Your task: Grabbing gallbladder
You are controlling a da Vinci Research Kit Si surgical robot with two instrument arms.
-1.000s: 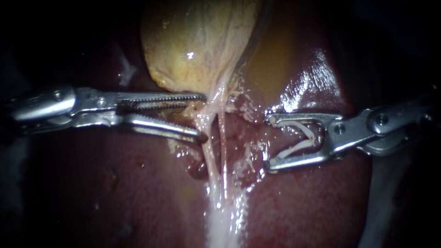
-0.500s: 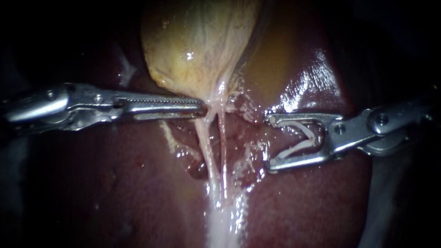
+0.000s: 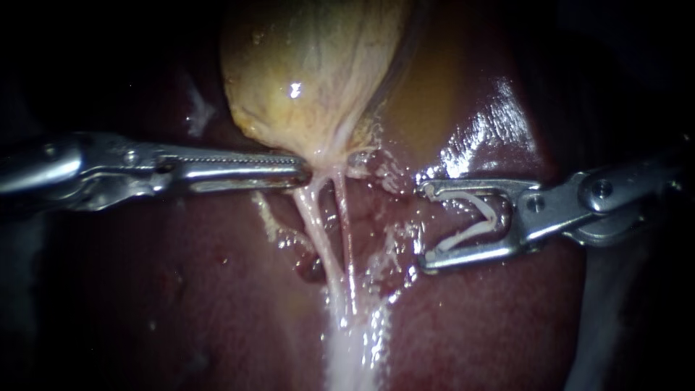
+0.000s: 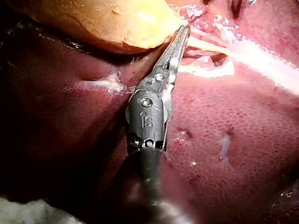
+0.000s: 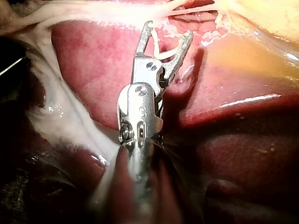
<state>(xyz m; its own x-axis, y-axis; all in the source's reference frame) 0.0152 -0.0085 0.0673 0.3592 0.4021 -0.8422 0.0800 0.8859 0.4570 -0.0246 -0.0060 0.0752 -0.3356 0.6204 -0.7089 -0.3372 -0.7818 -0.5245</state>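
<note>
The yellow gallbladder [image 3: 311,80] hangs over the dark red liver [image 3: 217,289]. My left instrument [image 3: 304,172] comes in level from the left, its toothed jaws shut on the gallbladder's narrow lower end. Two pale tubes [image 3: 318,224] run down from that point, stretched taut. In the left wrist view the left instrument [image 4: 184,30] has its jaw tips at the gallbladder's [image 4: 107,18] edge. My right instrument [image 3: 427,223] lies apart to the right over the liver, its jaws spread wide and holding a white clip [image 3: 474,217] between them, as the right wrist view shows for this instrument [image 5: 168,29] too.
A whitish band of tissue [image 3: 351,347] runs down from where the tubes meet. Wet, glistening liver surface [image 3: 492,123] lies above the right instrument. Something whitish [image 4: 28,215] shows in the bottom left corner of the left wrist view.
My left instrument's jaws closed on the gallbladder's lower end, then drew it a little to the left, slanting the tubes. The right instrument has not moved.
</note>
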